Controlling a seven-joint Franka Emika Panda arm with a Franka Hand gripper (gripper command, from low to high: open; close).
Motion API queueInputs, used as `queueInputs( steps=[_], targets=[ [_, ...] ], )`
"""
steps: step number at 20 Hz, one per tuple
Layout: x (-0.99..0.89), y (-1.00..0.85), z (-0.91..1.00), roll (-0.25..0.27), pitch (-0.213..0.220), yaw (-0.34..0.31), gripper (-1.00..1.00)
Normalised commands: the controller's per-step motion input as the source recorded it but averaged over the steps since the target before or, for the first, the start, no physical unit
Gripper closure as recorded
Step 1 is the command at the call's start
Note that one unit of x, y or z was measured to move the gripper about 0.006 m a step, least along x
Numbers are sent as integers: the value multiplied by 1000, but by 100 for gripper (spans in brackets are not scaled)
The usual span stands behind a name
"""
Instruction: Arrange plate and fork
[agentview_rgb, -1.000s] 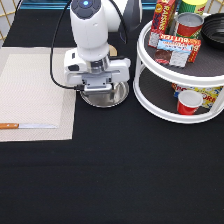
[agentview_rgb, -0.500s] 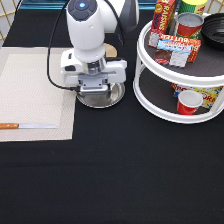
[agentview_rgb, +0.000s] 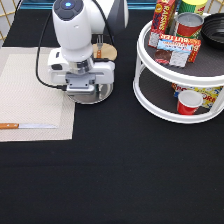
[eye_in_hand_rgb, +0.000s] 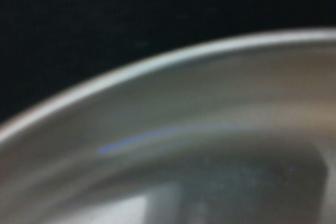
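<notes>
The shiny silver plate (agentview_rgb: 94, 95) sits on the black table at the right edge of the beige placemat (agentview_rgb: 30, 95), mostly covered by the white hand. My gripper (agentview_rgb: 87, 89) is down on the plate's rim and wide open; the plate slides along with the hand. The wrist view is filled by the plate's curved rim (eye_in_hand_rgb: 150, 67) from very close. The fork (agentview_rgb: 99, 46), with its wooden handle, lies on the small tan wooden disc (agentview_rgb: 108, 52) just behind the arm.
A wooden-handled knife (agentview_rgb: 25, 126) lies along the placemat's lower edge. On the exterior view's right stands a white two-tier turntable (agentview_rgb: 165, 107) carrying cans, boxes and a red cup (agentview_rgb: 189, 101). A black cable (agentview_rgb: 42, 70) runs beside the hand.
The hand and the plate have moved together toward the exterior view's left, closer to the placemat. The fork, disc and knife have stayed put.
</notes>
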Motion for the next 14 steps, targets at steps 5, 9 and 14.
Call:
queueInputs(
  steps=[5, 9, 14],
  targets=[
    [398, -753, 37, 0, 9, 19, -100],
    [377, -804, 24, 0, 6, 7, -100],
    [314, -854, 27, 13, 0, 0, -100]
  ],
)
